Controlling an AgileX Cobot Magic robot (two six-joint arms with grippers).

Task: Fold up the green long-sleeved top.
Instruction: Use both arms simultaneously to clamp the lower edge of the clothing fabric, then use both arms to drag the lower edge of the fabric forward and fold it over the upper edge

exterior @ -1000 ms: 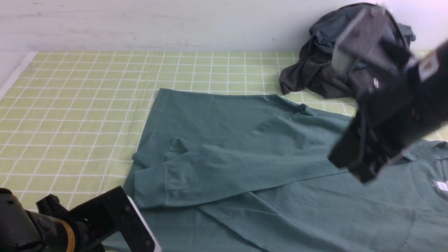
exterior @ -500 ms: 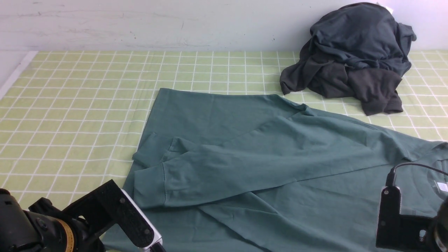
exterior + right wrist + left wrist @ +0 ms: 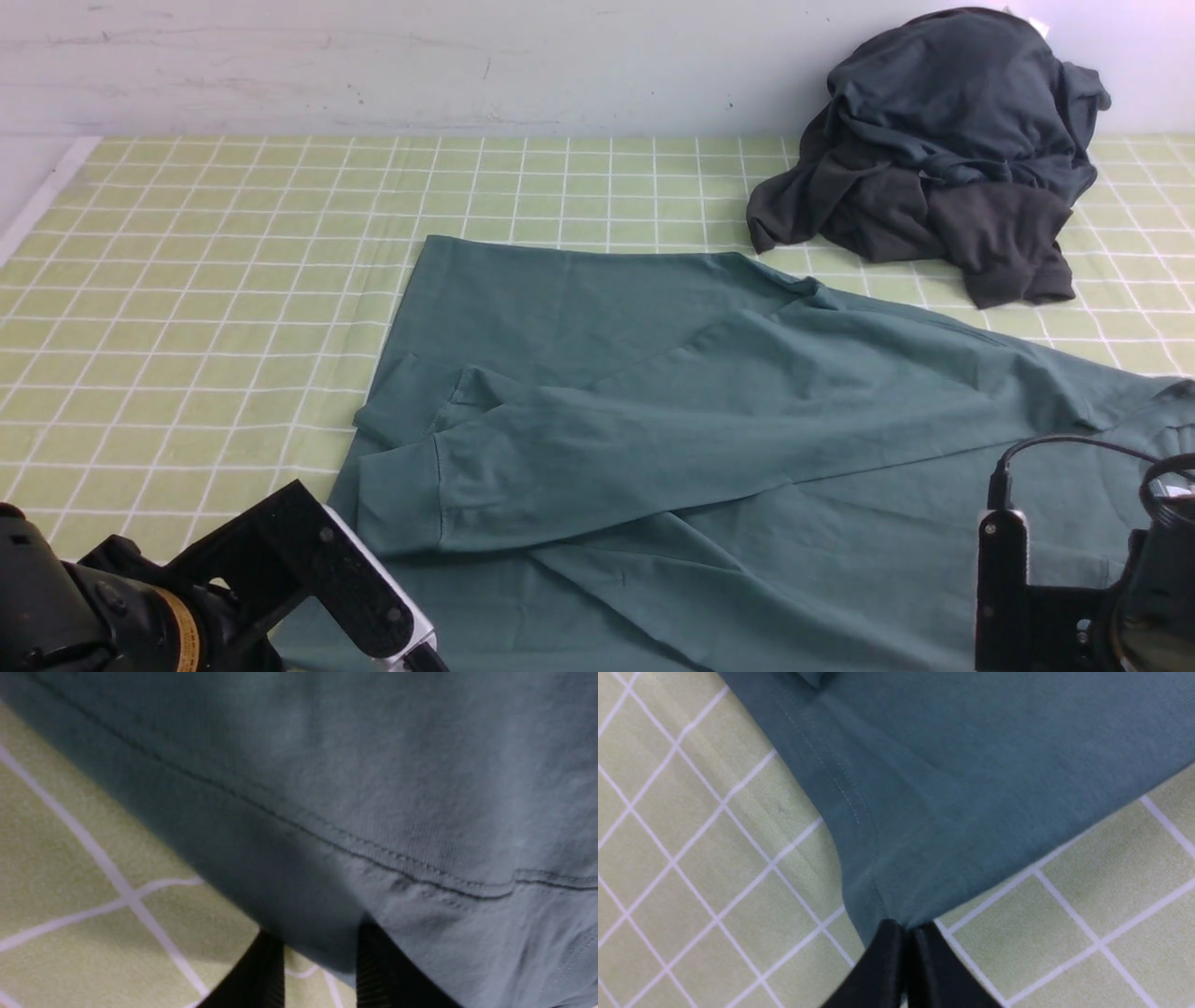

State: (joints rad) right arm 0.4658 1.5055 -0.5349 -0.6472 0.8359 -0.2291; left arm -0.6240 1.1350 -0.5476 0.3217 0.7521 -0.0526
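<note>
Your left gripper (image 3: 905, 927) sits at the near left, jaws pinched together on a hem corner of the top (image 3: 709, 420), which lies spread on the checked cloth (image 3: 233, 280) with one sleeve folded across its body. At the near right, your right gripper (image 3: 320, 952) has its jaws apart, the top's edge at the gap between them. A dark heap (image 3: 934, 159) lies far right, just beyond the top.

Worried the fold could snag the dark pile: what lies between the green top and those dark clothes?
Only a strip of bare checked cloth; the green top and dark clothes lie apart, seen in the front view.
</note>
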